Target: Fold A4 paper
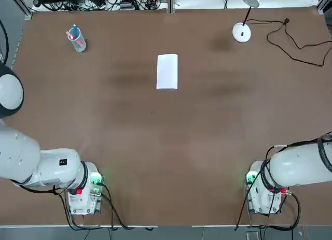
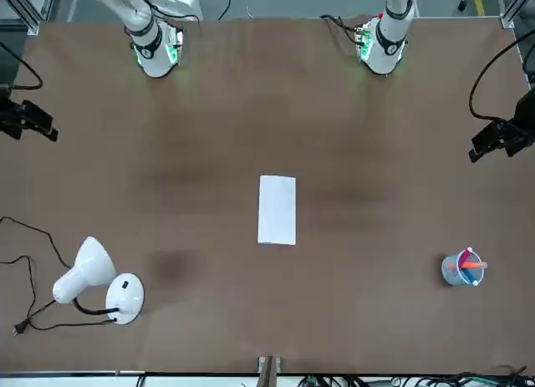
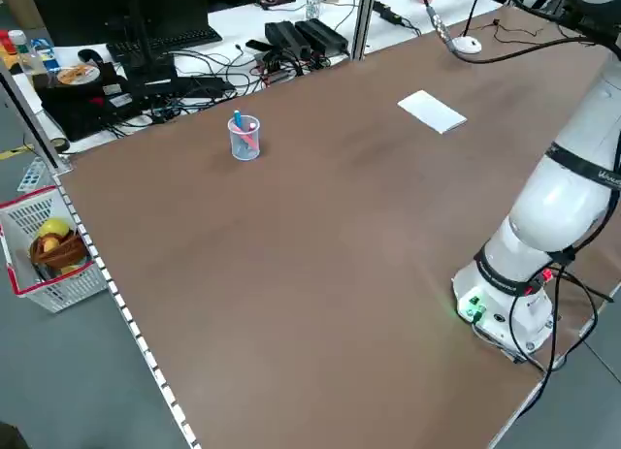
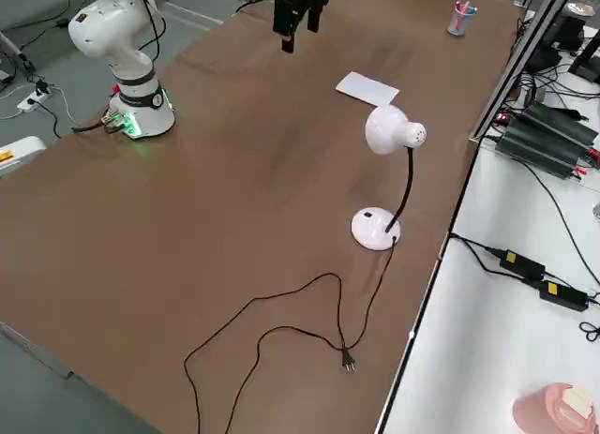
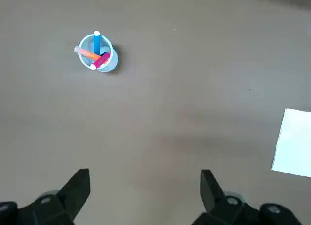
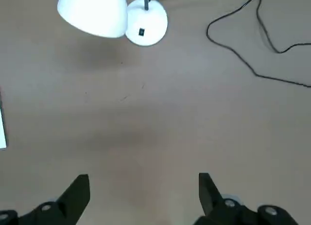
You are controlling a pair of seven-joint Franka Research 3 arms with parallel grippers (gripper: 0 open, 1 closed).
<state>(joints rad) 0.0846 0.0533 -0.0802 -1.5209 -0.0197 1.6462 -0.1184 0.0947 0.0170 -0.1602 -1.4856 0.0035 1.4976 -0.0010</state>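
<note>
One brown worktop (image 1: 171, 146) I see, A4 paper (image 1: 167, 71) as narrow strip flat at far middle, lamp (image 1: 242, 31) far right, cup of pens (image 1: 77, 40) far left, left gripper (image 5: 145, 186) and right gripper (image 6: 143, 188) both wide, raised, holding nothing, cables and desks around.

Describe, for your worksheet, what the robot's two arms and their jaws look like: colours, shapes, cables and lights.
Both arms have smooth, rounded white shells. The left arm and right arm each rise from a round base with a green light, red details and black cables trailing off. The left gripper and right gripper each carry two black, wedge-shaped jaws, set wide apart.
</note>
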